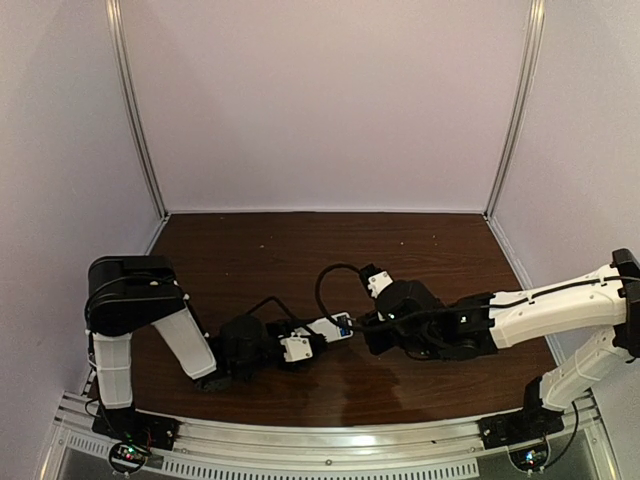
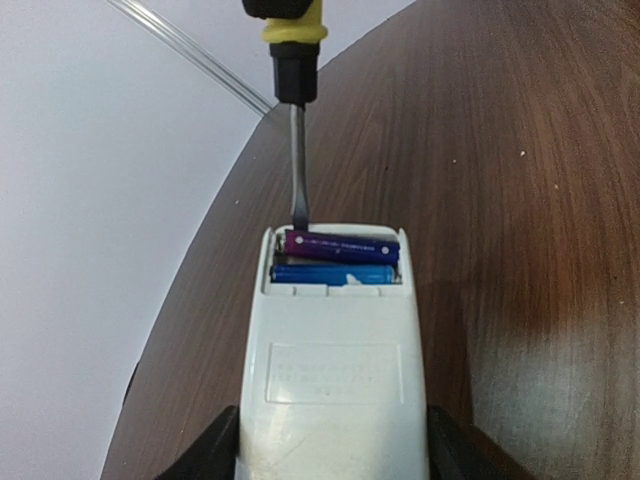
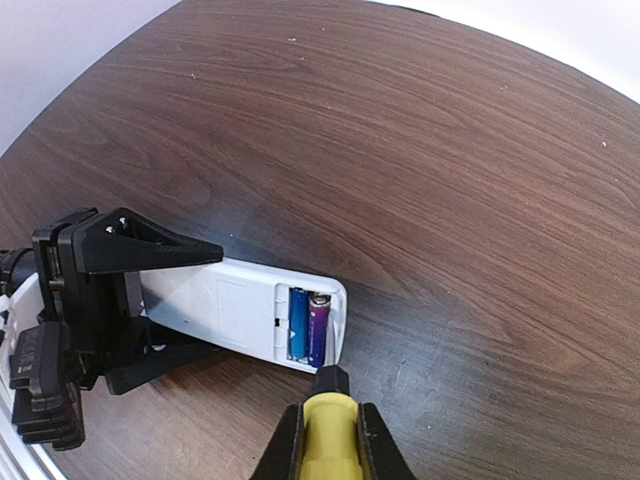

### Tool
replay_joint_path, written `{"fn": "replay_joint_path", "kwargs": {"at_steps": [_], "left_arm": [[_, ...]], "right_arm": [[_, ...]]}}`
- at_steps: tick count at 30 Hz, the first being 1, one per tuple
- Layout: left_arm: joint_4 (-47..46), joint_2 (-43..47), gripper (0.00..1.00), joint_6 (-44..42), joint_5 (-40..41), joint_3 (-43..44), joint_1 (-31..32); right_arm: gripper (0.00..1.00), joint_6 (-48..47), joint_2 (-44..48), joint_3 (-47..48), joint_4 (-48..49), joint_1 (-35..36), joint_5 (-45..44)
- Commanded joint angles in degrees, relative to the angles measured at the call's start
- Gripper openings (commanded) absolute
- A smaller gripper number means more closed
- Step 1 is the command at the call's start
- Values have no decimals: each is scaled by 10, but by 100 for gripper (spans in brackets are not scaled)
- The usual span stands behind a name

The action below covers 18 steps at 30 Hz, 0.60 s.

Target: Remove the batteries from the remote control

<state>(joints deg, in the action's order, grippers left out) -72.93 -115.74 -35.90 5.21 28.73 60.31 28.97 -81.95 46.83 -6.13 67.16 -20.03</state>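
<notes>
The white remote control [image 2: 335,370] lies on the dark wooden table, back side up, with its compartment open at the far end. Two batteries lie side by side in it: a blue one [image 2: 330,273] and a purple-looking one [image 2: 340,246] nearest the end. My left gripper [image 2: 332,448] is shut on the remote's near end. My right gripper [image 3: 328,435] is shut on the yellow-handled screwdriver [image 3: 328,450]. The screwdriver's shaft [image 2: 298,165] reaches the compartment's end wall beside the purple battery. In the top view the remote [image 1: 322,330] sits between the two grippers.
The table [image 1: 300,250] is bounded by white walls at the back and sides. A black cable loop [image 1: 328,275] arcs above the right wrist. The table's left edge [image 2: 200,260] runs well away from the remote.
</notes>
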Motion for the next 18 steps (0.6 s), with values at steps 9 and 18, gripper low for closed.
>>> {"fn": "replay_joint_path", "kwargs": {"at_steps": [9, 18], "left_arm": [[-12, -10, 0, 1, 0, 7, -3], [-15, -10, 0, 0, -3, 5, -2]], "right_arm": [[0, 6, -19, -4, 27, 0, 5], [0, -5, -24, -22, 77, -19, 52]]}}
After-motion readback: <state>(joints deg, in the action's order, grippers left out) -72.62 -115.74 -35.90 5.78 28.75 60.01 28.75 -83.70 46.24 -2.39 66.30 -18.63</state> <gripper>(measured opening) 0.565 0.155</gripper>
